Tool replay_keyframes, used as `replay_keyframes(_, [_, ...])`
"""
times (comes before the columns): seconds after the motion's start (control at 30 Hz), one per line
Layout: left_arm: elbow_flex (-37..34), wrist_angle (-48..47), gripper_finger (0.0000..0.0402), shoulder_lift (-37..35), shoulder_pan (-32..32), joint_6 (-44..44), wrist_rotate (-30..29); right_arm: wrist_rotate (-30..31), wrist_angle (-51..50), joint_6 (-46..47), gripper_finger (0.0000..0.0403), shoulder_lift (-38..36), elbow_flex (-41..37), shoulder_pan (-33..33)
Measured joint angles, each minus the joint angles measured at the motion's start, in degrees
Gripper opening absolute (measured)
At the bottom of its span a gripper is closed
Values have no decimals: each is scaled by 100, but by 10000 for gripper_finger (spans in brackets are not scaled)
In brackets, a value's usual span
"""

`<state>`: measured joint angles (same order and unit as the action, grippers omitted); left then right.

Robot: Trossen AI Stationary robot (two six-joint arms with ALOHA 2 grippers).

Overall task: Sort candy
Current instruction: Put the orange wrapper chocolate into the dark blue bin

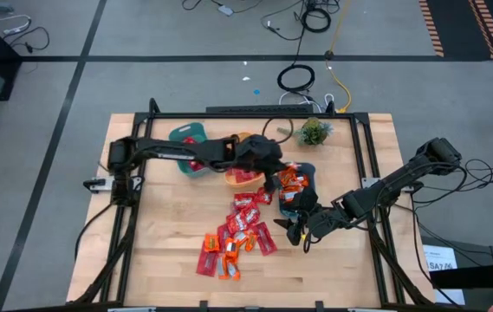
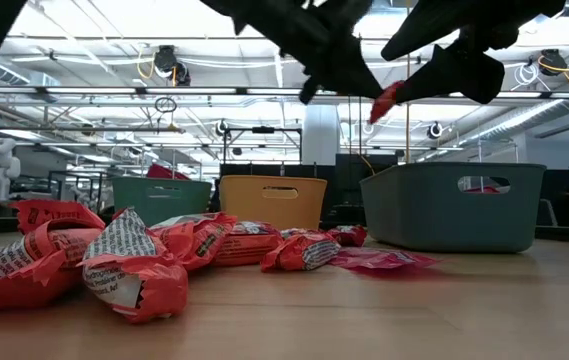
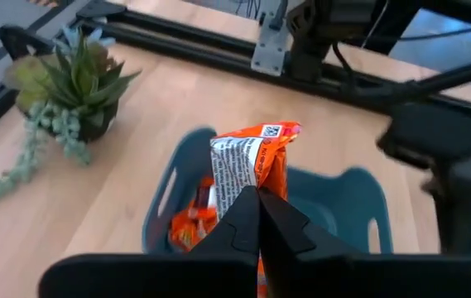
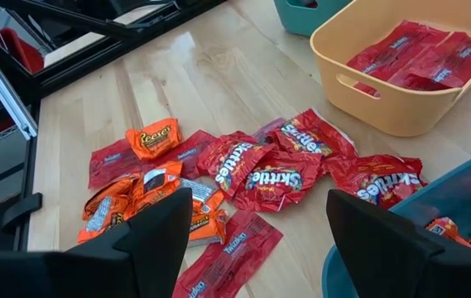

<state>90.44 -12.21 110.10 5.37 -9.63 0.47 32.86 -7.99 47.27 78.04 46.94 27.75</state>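
Candy (image 1: 239, 227) lies scattered on the wooden bench (image 1: 159, 251) in a loose heap of red and orange wrapped packets, running from the middle toward the front edge. In the right wrist view the red packets read Skittles (image 4: 268, 175), and an orange one reads Reese's (image 4: 153, 138); flat red Twizzlers-style packets (image 4: 228, 258) lie among them.

Left end effector (image 1: 270, 179) hangs over the dark teal bin (image 1: 305, 170) near the bench's middle right. Its fingers (image 3: 237, 222) are closed together on an orange packet (image 3: 250, 159), held upright above that bin. More orange packets (image 3: 190, 226) lie inside the bin.

Right end effector (image 1: 301, 227) is just in front of the same dark teal bin, above bare bench beside the heap. Its two fingers (image 4: 162, 233) stand wide apart with nothing between them.

A yellow-orange bin (image 4: 384, 91) next to the dark teal one holds several red packets (image 4: 421, 51). A lighter teal bin (image 1: 191, 149) sits farther left, toward the back, with something red inside that is too small to name. A small green potted plant (image 1: 314, 131) stands at the back of the bench, near the dark teal bin.

In the low view the three bins stand in a row behind the heap.
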Motion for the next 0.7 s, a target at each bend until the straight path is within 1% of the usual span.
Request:
replay_keyframes(0.23, [100,356,22,413,28,2,-5,0,-4,2,272,0,0,0])
replay_keyframes(0.7, [102,379,27,506,30,-9,-57,-20,-3,2,272,-2,0,0])
